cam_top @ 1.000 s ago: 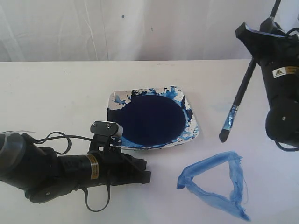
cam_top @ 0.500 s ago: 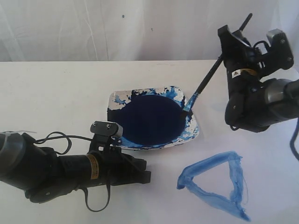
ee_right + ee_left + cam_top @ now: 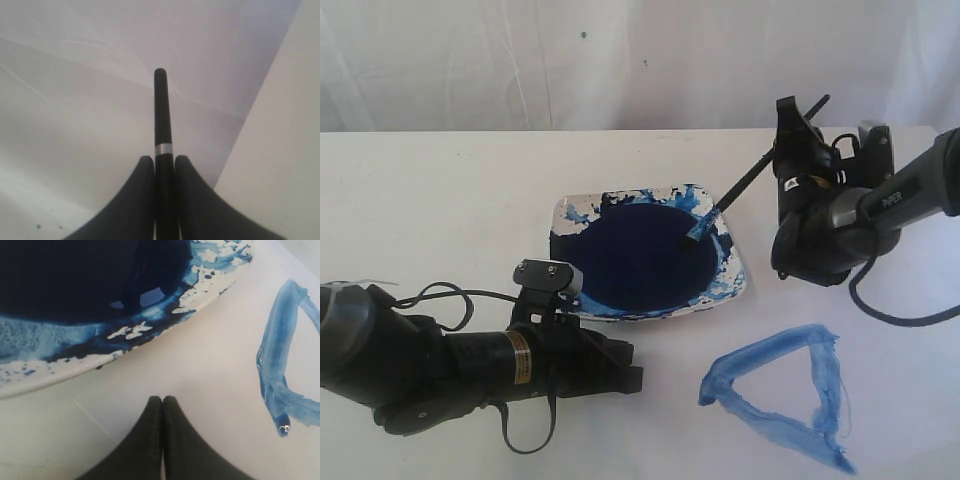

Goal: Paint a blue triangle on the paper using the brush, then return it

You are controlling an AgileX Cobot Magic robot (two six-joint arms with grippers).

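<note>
The blue triangle (image 3: 760, 352) is painted on the white paper (image 3: 450, 200) at the front right; one side of the triangle (image 3: 272, 365) shows in the left wrist view. My right gripper (image 3: 783, 140) is shut on the black handle of the brush (image 3: 740, 185). The brush slants down to the left, its blue-stained tip over the right edge of the dark paint pool in the dish (image 3: 735, 272); I cannot tell whether it touches. The right wrist view shows the brush handle (image 3: 160, 110) between the fingers of the right gripper (image 3: 161, 159). My left gripper (image 3: 635, 365) lies shut and empty on the paper.
The paint-smeared dish rim (image 3: 150, 342) lies just ahead of the left gripper (image 3: 162, 399). A white draped cloth (image 3: 520, 60) hangs behind the table. The left arm's cable (image 3: 450, 295) loops on the paper at the front left.
The right arm has swung down and to the left, carrying the brush from above the paper beside the triangle to the dish, its tip now over the paint. The left arm has not moved.
</note>
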